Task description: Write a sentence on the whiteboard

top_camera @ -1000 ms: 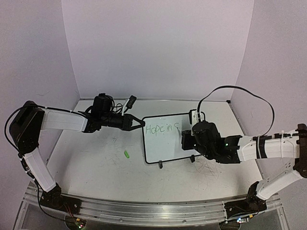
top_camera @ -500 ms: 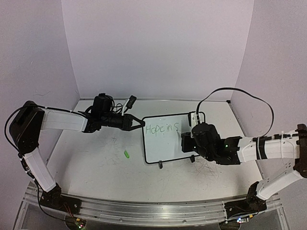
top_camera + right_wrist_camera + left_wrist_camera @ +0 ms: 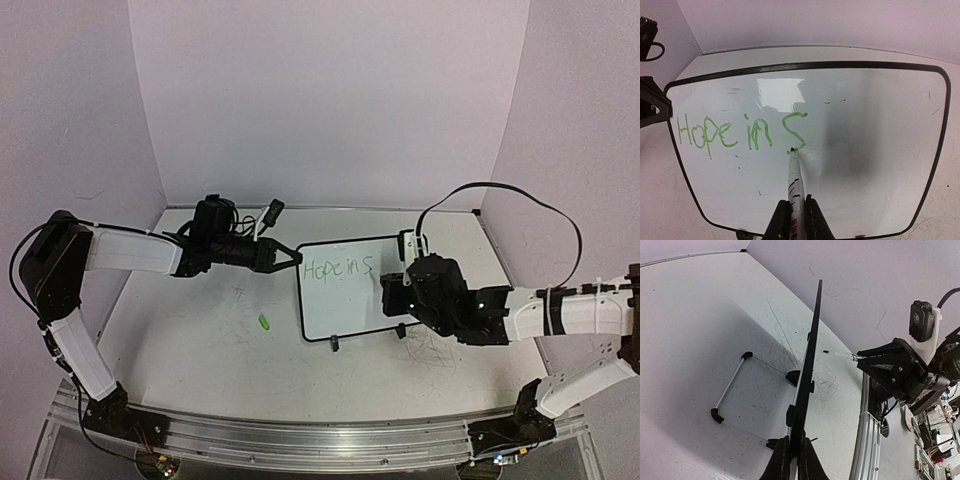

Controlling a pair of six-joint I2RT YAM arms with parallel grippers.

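A matt white tabletop, scuffed with faint grey scribbles, is closed in by plain pale lavender walls along its far, left and right edges. A ribbed aluminium rail runs along the near edge.

The small rectangular glossy whiteboard with a thin black frame stands propped on its two black feet near the middle of the tabletop, slightly toward the far and right edges. Thin green handwritten lettering runs across its upper left and reads "Hope in S".

The left gripper is at the board's left edge. In the left wrist view its fingers are pressed onto the edge-on frame, one on each face.

The right gripper pinches a white-barrelled marker between its fingers. The marker's tip sits at the lower tail of the S. Whether it touches the surface cannot be told.

In the top view the black right wrist body covers the board's right end, and in the right wrist view a grey shadow lies over the bare middle of the board. A small bright green piece lies on the table between the board and the left edge. A black cable arcs above the right arm.
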